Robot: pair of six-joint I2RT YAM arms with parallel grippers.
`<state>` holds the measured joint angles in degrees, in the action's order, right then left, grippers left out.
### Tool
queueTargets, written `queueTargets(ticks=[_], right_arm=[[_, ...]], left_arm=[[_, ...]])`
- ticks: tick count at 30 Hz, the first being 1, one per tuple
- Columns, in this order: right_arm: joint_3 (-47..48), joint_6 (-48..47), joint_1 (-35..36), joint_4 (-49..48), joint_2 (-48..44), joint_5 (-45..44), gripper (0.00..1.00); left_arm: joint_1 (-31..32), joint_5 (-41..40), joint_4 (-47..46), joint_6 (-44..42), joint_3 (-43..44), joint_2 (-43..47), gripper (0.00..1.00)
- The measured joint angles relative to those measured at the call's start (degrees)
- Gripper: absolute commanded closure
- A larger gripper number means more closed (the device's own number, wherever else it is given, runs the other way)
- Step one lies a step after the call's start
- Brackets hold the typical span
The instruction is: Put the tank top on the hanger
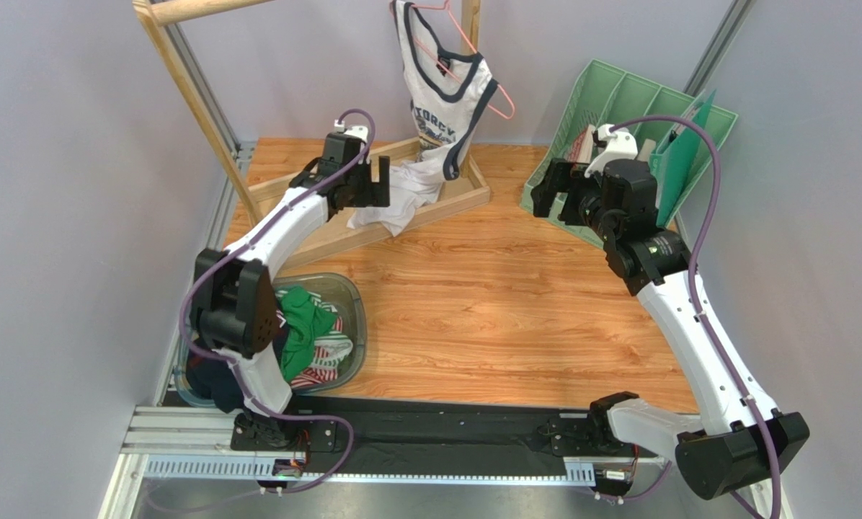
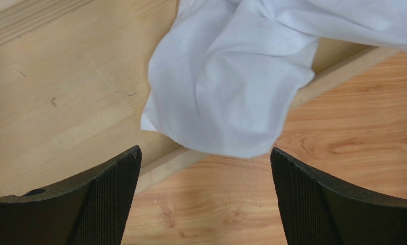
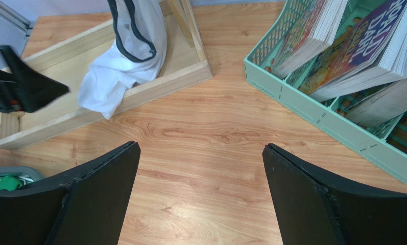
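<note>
Tank top [image 1: 442,103] hangs at the 12 o'clock edge of the table [image 1: 490,292] in the top view. Its upper part is draped on the pink hanger [image 1: 504,101], whose right arm pokes out past the armhole toward 3 o'clock. Whether both shoulder straps sit on the wire cannot be told. The lower part slumps into the shallow wooden base [image 1: 470,193] of the rack [image 1: 192,97], and the white hem spills over the front rail onto the table. The left gripper [image 1: 377,180] hovers at 11 o'clock, just beside the slumped cloth on its 9 o'clock side. In the left wrist view the left gripper [image 2: 205,153] has its jaws spread wide and holds nothing. The hem of the tank top [image 2: 231,92] lies ahead of them at 12 o'clock, across the rail of the wooden base [image 2: 62,102]. The right gripper [image 1: 547,201] hovers at 2 o'clock, close to the green organiser [image 1: 609,92] and well apart from the garment. In the right wrist view the right gripper [image 3: 200,145] is also spread wide over bare wood, with nothing between its pads. There the tank top [image 3: 134,46] shows at 11 o'clock, and books [image 3: 354,41] lean in the green organiser [image 3: 313,115] at 2 o'clock. A clear bin [image 1: 349,297] at 8 o'clock in the top view holds a green garment [image 1: 305,324].
</note>
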<state>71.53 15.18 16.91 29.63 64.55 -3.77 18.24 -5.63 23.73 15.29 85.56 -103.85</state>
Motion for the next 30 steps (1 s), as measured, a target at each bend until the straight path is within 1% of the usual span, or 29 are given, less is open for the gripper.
queueTargets(ticks=[8,9,10,15,20,24,30], right_arm=[[-5.77,-0.22,0.0,-0.17,-3.02,0.83,0.02],[-6.86,-0.26,0.0,-0.35,-3.85,0.83,0.02],[-8.0,-0.31,0.0,-0.26,-4.81,0.83,0.02],[-12.28,-0.46,0.0,-0.26,-8.57,0.63,0.02],[-16.26,-0.44,0.0,-0.07,-11.85,-0.28,0.02],[-18.16,-0.44,0.0,0.13,-14.21,-1.36,0.02],[-19.82,-0.44,0.0,0.11,-16.79,-2.58,0.02]], left_arm=[[0.02,3.56,-2.97,0.44,-13.64,23.34,0.01],[0.02,3.65,-2.91,0.46,-14.03,24.0,0.01],[0.02,3.87,-3.32,0.57,-16.0,26.75,0.01],[0.02,2.99,-0.46,1.68,-23.82,38.12,0.01],[0.02,1.05,2.84,2.4,-29.57,49.66,0.01],[0.02,-0.96,5.62,2.36,-31.76,56.13,0.01],[0.02,-2.45,7.39,2.19,-31.78,57.68,0.01]])
